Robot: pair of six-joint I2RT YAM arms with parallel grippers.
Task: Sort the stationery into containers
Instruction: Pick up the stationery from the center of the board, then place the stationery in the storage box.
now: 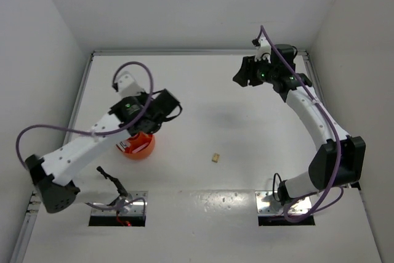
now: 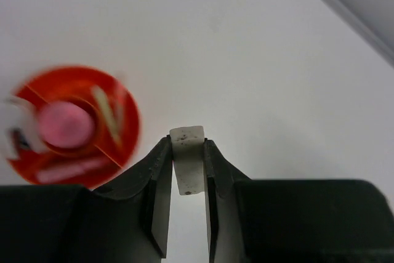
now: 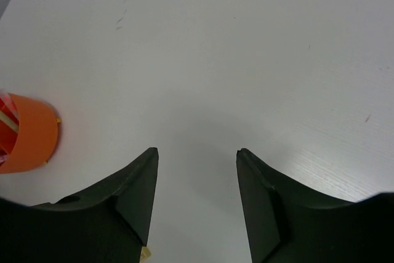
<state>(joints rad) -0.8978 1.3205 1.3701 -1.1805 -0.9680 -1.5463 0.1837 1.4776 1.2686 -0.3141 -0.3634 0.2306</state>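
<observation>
The left gripper [image 2: 187, 143] is closed narrowly on a small white eraser [image 2: 188, 164], which stands upright between its two fingers. The orange bowl [image 2: 130, 143] is at about 7 o'clock from this eraser and apart from it. The right gripper [image 3: 197, 155] is open wide and holds nothing. A small yellow eraser [image 1: 215, 157] lies on the table [image 1: 246, 127], at about 3 o'clock from the bowl.

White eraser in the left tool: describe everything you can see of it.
The white eraser is a small rectangular block, matte, with a few dark specks. The left tool pinches it on two opposite sides, its end poking past the black fingertips. Nothing else touches it; the orange divided bowl sits apart, to its left in the wrist view.
</observation>
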